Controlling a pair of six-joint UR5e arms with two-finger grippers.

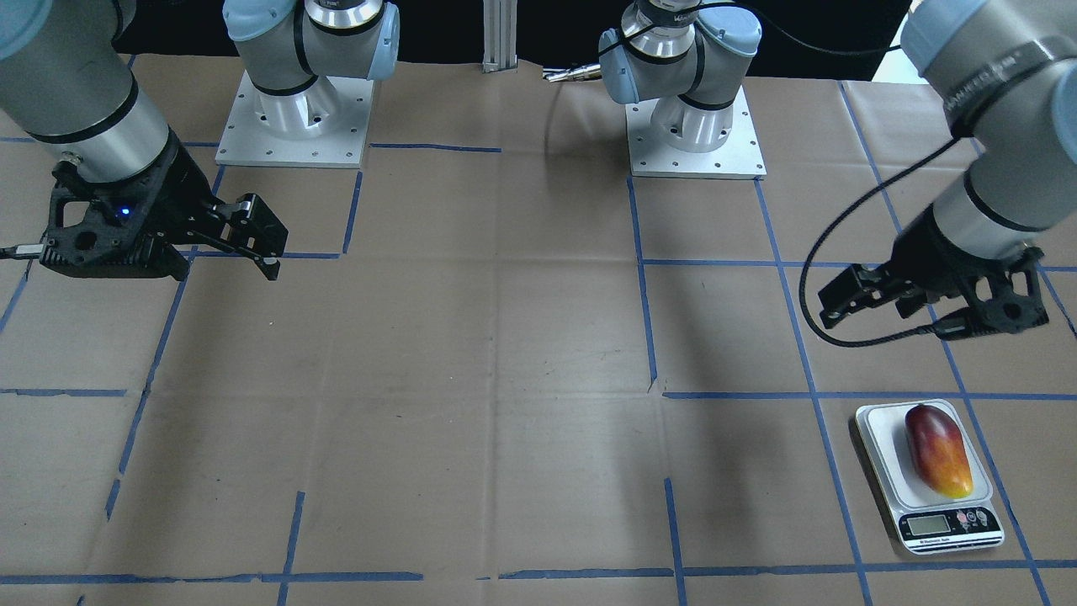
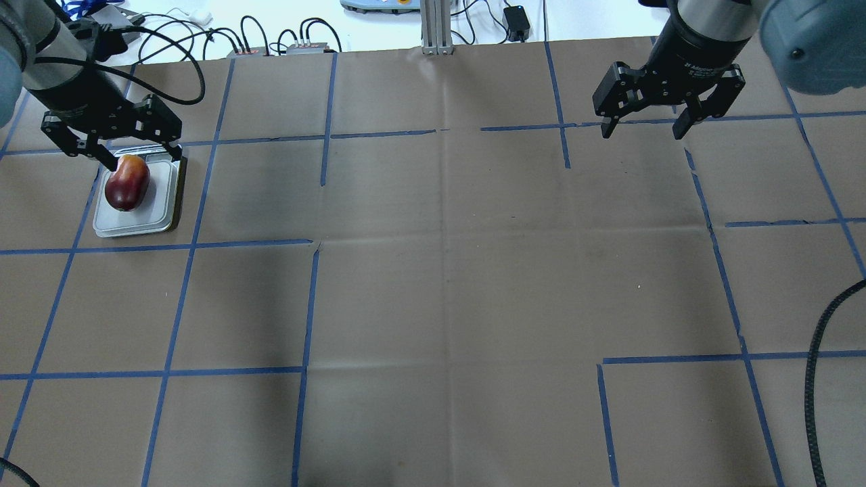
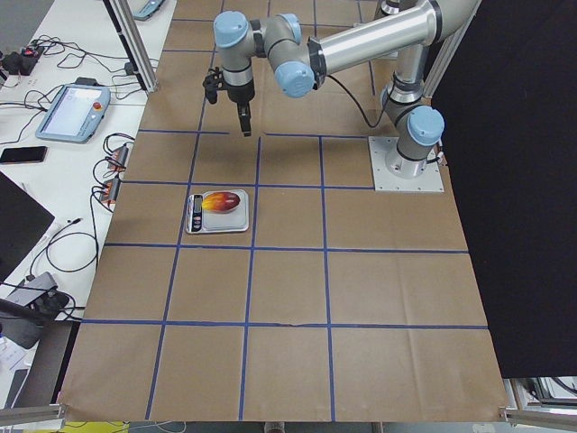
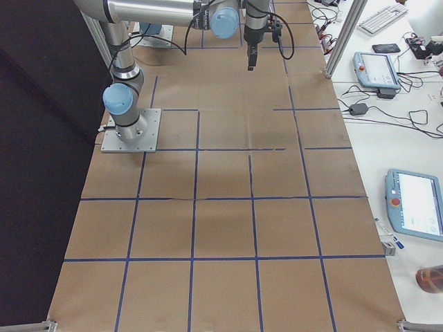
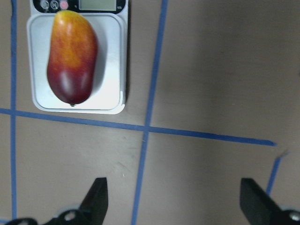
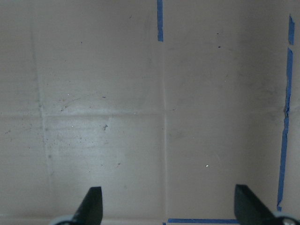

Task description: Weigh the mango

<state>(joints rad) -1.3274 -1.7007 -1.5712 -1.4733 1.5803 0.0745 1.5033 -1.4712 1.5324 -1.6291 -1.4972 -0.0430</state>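
The mango [image 1: 938, 450], dark red shading to orange-yellow at one end, lies lengthwise on the white platform of a small digital scale [image 1: 882, 459]. It also shows in the overhead view [image 2: 127, 184] and the left wrist view [image 5: 71, 58]. My left gripper [image 1: 858, 307] is open and empty. It hangs above the table on the robot's side of the scale, apart from the mango; its fingers [image 5: 98, 190] are spread wide. My right gripper [image 2: 643, 132] is open and empty, far off over bare paper on the other side of the table [image 6: 168, 197].
Brown paper with a blue tape grid [image 2: 433, 270] covers the table. The two arm bases [image 1: 294, 118] stand at the robot's edge. A black cable [image 1: 808, 286] loops from the left wrist. Cables and teach pendants [image 4: 377, 69] lie off the table's far edge.
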